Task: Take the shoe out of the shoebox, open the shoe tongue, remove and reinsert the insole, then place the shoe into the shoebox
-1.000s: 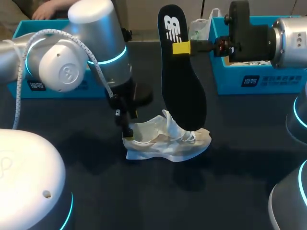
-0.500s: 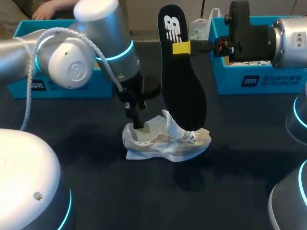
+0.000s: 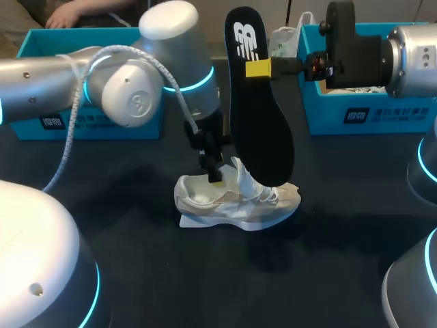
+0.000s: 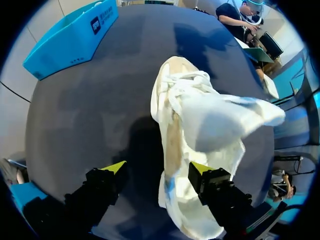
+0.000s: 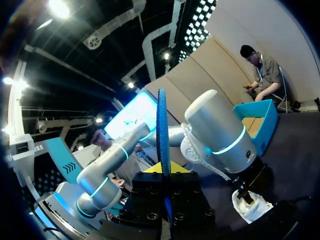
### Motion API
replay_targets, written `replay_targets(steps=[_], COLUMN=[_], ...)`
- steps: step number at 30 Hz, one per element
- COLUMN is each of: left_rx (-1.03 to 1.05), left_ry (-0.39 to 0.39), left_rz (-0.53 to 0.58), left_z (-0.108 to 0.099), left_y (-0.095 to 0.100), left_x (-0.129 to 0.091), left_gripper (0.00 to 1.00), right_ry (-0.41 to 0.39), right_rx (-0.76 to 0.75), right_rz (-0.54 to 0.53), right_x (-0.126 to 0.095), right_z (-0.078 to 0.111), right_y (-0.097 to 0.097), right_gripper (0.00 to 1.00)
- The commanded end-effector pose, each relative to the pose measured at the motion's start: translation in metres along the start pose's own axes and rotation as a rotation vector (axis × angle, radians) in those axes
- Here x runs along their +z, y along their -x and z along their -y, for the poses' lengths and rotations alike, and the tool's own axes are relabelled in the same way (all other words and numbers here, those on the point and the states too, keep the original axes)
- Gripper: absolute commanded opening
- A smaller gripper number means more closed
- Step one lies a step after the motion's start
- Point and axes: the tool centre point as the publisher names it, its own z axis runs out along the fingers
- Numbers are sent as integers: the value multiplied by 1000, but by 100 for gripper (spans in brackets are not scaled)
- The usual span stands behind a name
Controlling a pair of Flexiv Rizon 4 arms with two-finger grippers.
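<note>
Operator: Left arm position compared with one second ago?

Technician: Shifted from the rear-left side of the shoe (image 3: 235, 201) to a point over its opening. Left gripper (image 3: 215, 174) now sits at the tongue with its fingers spread. One yellow tip is over the shoe's collar and the other is over bare table (image 3: 341, 205); nothing is clamped. Right gripper (image 3: 258, 68) and insole (image 3: 256, 123) have not moved.

Operator: Insole status?

Technician: Out of the shoe. Right gripper is clamped on it near the upper end and holds it upright. The lower end is at the laces; contact cannot be confirmed.

Operator: Meaning for the task?

Technician: Removal is complete. Judged current step: spread the tongue so the insole can go back in.

Operator: Containers?

Technician: Left shoebox (image 3: 61, 123): interior partly hidden behind the arm. Right shoebox (image 3: 355, 113): something white inside, partly hidden. The shoe rests on the table in front of both
</note>
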Motion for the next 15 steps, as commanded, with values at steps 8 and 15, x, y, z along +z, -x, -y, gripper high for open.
replay_targets(steps=[8, 15], left_rx=[10, 16], left_ry=[24, 42], left_rz=[-41, -52], left_z=[15, 14], left_y=[4, 0], left_x=[26, 36], left_gripper=[60, 46], right_ry=[-1, -1], right_rx=[1, 1], right_rz=[3, 3], right_x=[2, 2], right_z=[0, 0], right_y=[0, 0], right_gripper=[0, 0])
